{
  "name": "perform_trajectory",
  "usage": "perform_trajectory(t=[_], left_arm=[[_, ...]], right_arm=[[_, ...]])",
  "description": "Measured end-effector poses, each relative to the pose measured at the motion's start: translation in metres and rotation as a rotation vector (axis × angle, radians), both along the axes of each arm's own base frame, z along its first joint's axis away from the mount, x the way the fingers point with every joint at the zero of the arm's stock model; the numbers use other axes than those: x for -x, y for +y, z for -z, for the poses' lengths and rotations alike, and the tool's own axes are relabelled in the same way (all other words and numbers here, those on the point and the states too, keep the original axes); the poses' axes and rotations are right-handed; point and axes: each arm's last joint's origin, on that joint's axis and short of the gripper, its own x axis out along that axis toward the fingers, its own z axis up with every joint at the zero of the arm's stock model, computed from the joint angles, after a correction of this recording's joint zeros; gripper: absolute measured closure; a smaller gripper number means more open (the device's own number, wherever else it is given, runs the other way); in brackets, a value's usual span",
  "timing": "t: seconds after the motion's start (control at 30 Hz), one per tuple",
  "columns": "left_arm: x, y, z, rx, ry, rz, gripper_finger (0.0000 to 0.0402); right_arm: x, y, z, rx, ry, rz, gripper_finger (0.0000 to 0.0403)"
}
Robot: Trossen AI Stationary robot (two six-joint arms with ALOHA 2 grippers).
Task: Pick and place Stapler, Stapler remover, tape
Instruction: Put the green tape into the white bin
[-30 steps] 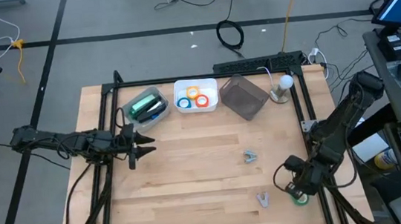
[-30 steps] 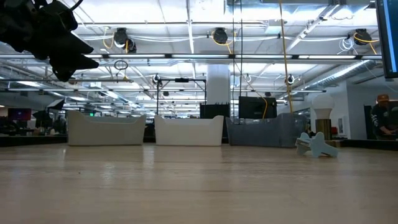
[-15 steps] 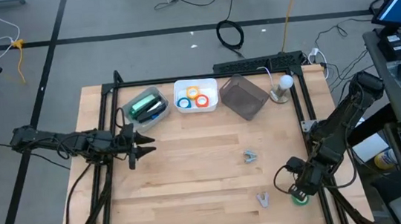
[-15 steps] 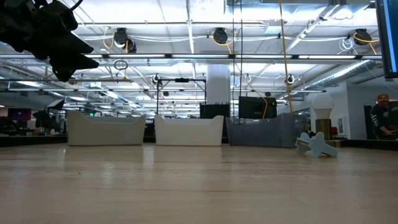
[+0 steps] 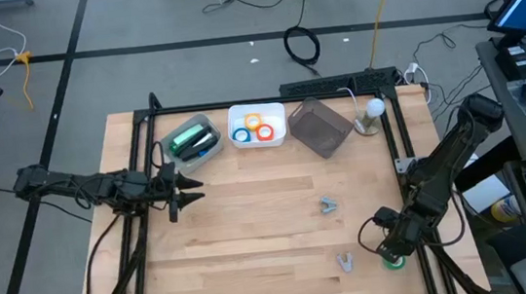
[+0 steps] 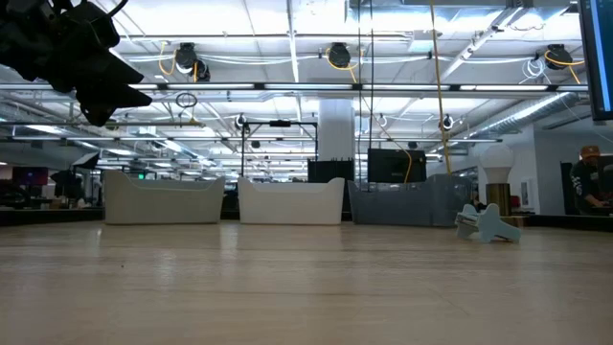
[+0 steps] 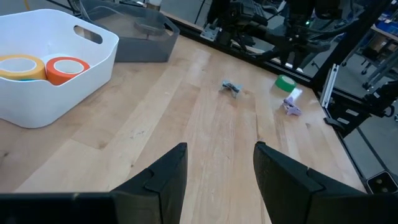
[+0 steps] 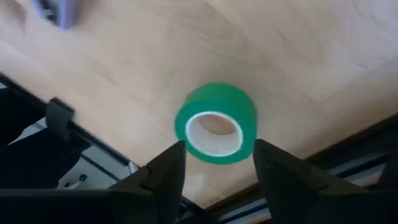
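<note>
A green tape roll (image 8: pixel 216 123) lies flat on the wood near the table's right near corner (image 5: pixel 394 261). My right gripper (image 8: pixel 217 149) hangs just above it, open, its fingers not yet around the roll. Two pale stapler removers (image 5: pixel 328 204) (image 5: pixel 346 262) lie on the table. A green stapler (image 5: pixel 189 138) rests in a light grey bin. Orange (image 7: pixel 65 67) and yellow (image 7: pixel 18 62) tape rolls sit in the white bin (image 5: pixel 281 135). My left gripper (image 7: pixel 221 162) waits open above the table's left side (image 5: pixel 184 187).
A dark grey bin (image 5: pixel 321 126) and a small lamp (image 5: pixel 374 111) stand at the back right. A black frame rail (image 5: pixel 411 200) runs along the table's right edge, close beside the green roll. Bare wood fills the table's middle (image 5: pixel 251 217).
</note>
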Motion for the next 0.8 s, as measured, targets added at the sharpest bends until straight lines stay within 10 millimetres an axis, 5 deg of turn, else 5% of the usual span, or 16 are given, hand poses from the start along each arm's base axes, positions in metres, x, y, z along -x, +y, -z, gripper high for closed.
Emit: perform_trajectory(t=[0.8], left_arm=[[0.0, 0.0, 0.0, 0.004, 0.0, -0.001, 0.022]], right_arm=[[0.015, -0.014, 0.052, -0.072, 0.074, -0.015, 0.0238]])
